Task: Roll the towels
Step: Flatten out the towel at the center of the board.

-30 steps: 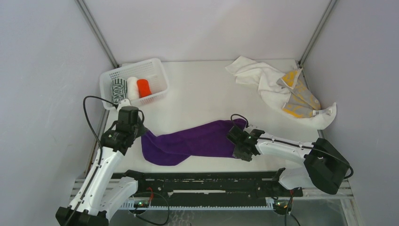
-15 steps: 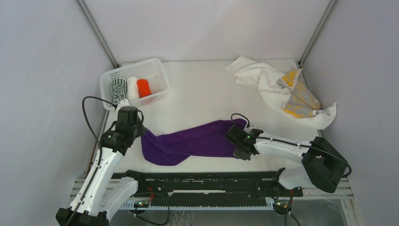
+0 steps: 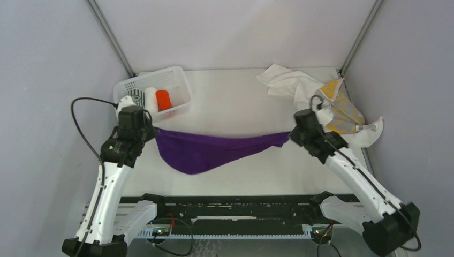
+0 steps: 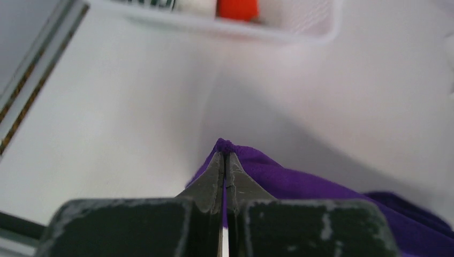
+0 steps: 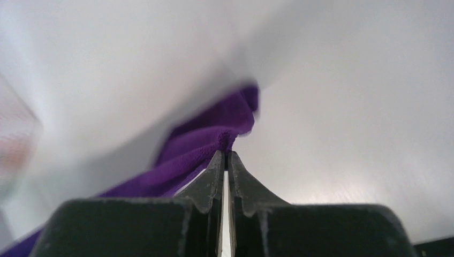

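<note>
purple towel [image 3: 214,151] hangs stretched between left gripper [image 3: 152,134] and right gripper [image 3: 292,137], each pinched tight on a corner, sagging below them; likely spreading it flat before rolling. right wrist view blurred.

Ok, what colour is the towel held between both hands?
The towel is solid purple, clearest in the top external view.
</note>
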Robot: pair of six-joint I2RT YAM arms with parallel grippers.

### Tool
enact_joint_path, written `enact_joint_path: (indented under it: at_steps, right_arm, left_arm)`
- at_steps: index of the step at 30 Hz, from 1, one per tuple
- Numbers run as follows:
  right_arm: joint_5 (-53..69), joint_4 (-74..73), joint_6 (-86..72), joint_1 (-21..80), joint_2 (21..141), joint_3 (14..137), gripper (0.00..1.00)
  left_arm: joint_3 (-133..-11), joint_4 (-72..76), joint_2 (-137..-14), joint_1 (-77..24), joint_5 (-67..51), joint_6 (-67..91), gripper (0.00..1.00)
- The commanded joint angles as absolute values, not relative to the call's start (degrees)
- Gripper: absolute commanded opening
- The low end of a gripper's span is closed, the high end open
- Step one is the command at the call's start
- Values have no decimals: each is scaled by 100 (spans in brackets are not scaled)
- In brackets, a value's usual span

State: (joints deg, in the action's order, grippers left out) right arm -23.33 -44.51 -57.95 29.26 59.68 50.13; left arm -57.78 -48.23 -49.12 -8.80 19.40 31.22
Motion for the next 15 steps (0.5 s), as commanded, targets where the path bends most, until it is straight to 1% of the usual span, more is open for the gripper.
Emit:
enact_joint_path:
  at_steps: [1,6,15]
  right_arm:
    - [-2104,-4158,-4315,1953,5292,5657,0]
    - [-1298,-4181,-3682,1286,4622,6197,0]
    - [-544,-5066,-3341,1094,3160,6728,0]
  left_arm:
    - [-7013,-4763,-4914,-811,2129,2962,0]
    - [-7541,-4957,-4545,-816,2014,2993,0]
    - [-7755,-5803,-3171,-814,1544,3121,0]
